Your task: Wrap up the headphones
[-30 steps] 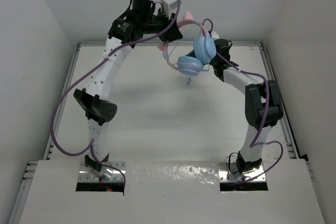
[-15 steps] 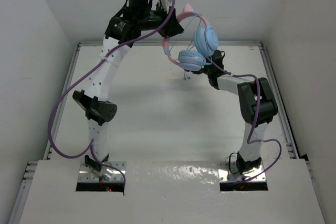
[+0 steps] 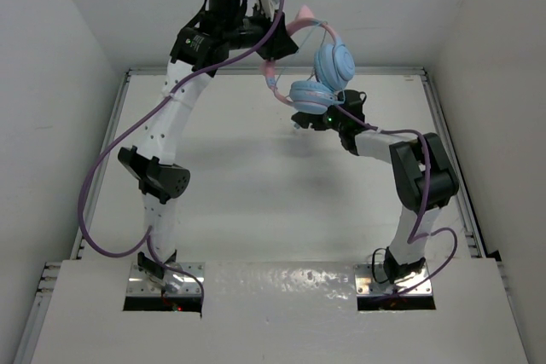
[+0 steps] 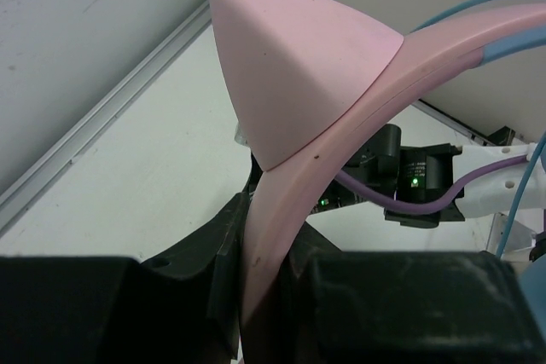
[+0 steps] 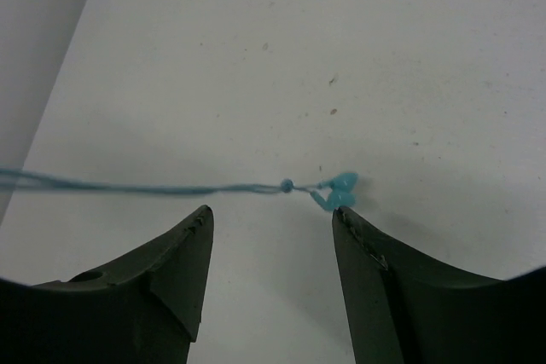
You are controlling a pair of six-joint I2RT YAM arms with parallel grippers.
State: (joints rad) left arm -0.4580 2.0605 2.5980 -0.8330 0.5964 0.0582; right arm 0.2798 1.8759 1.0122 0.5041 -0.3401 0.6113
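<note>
A robotics lab test cell, as we see it from overhead: a bare white counter [image 3: 256, 185] boxed in by plain white walls [image 3: 43, 83] at 9, 12 and 3 o'clock, with a metal rail [image 3: 108, 138] running along its edges. At 6 o'clock we find two white-and-black robot arms, the left arm [image 3: 175, 112] and the right arm [image 3: 418, 176], bolted to metal plates [image 3: 166, 289], with thick purple cables [image 3: 84, 206] looping from their bases. A green status light [image 4: 415, 182] glows on the right arm's electronics.
</note>
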